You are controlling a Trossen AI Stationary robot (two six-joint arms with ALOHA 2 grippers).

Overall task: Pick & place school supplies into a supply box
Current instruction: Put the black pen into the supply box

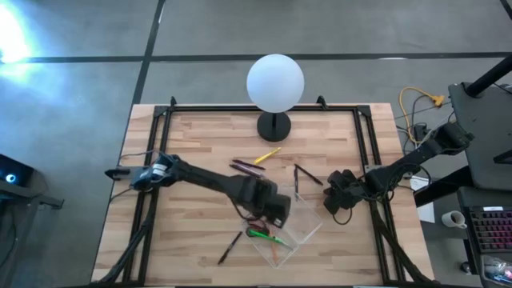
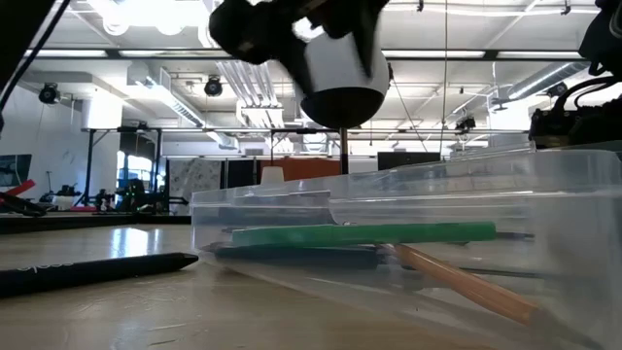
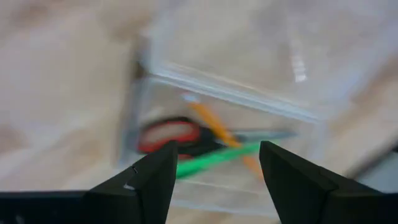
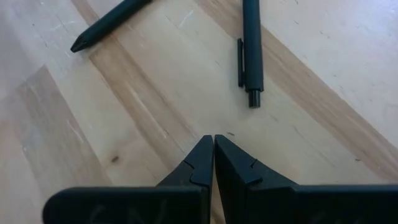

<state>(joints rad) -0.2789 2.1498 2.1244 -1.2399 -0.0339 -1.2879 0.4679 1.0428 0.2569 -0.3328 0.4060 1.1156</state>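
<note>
I am seeing my left gripper (image 1: 276, 210) hovering with fingers released over the clear plastic rectangular box (image 1: 308, 214) holding the red-handled scissors (image 3: 168, 135), green marker (image 3: 217, 159) and yellow pencil (image 3: 214, 127); my right gripper (image 1: 332, 200), fingers clenched empty, is waiting right of it.

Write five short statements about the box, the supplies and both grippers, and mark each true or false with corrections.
1. The green marker lies inside the supply box. True.
2. The right gripper is open. False: its fingers are shut, holding nothing.
3. The left gripper is open above the box. True.
4. The red-handled scissors lie on the bare table. False: they are in the box.
5. The yellow pencil near the globe lamp is outside the box. True.
</note>
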